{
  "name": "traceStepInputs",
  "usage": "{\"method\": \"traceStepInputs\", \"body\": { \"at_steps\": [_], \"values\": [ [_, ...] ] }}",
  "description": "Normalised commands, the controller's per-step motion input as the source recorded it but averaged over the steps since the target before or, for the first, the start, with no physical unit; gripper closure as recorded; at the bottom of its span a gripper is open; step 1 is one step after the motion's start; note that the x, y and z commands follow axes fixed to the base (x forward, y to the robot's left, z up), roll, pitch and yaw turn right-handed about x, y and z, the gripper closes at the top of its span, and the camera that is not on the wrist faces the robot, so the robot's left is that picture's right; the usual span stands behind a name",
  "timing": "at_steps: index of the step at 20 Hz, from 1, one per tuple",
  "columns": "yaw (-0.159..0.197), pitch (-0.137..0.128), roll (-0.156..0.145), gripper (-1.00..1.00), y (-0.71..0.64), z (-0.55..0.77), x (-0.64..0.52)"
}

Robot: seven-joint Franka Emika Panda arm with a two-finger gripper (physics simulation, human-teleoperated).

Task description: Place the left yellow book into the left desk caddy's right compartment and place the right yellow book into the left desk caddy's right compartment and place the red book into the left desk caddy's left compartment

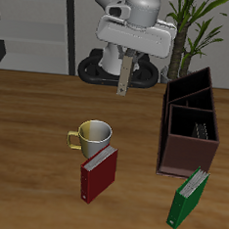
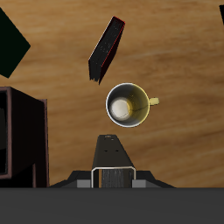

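My gripper (image 1: 127, 55) is shut on one of the two small grey striped yellow books (image 1: 124, 76), which hangs upright high above the table's back part. In the wrist view this book (image 2: 112, 157) sticks out between my gripper (image 2: 112, 180) fingers. I cannot tell which of the two it is. The dark brown left desk caddy (image 1: 174, 132) stands away from the gripper, toward the table's side. A grey striped thing (image 1: 196, 127), seemingly the other yellow book, shows in its nearer section. The dark red book (image 1: 98, 173) stands upright by the mug and also shows in the wrist view (image 2: 107, 48).
A grey mug (image 1: 93, 136) with a yellow handle stands below and in front of the gripper, also in the wrist view (image 2: 129, 105). A green book (image 1: 188, 197) lies near the front edge, before the caddy. A plant (image 1: 198, 26) stands behind the table.
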Motion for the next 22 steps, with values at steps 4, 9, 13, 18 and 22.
{"method": "traceStepInputs", "body": {
  "at_steps": [4, 9, 13, 18, 22],
  "values": [
    [-0.021, 0.016, 0.13, 1.0, 0.39, 0.12, 0.24],
    [0.026, -0.029, 0.063, 1.0, 0.34, 0.36, 0.11],
    [0.039, -0.009, 0.019, 1.0, 0.42, 0.12, 0.13],
    [0.014, -0.008, -0.038, 1.0, 0.49, 0.13, 0.22],
    [-0.027, 0.001, -0.063, 1.0, 0.33, 0.15, 0.14]
  ]
}}
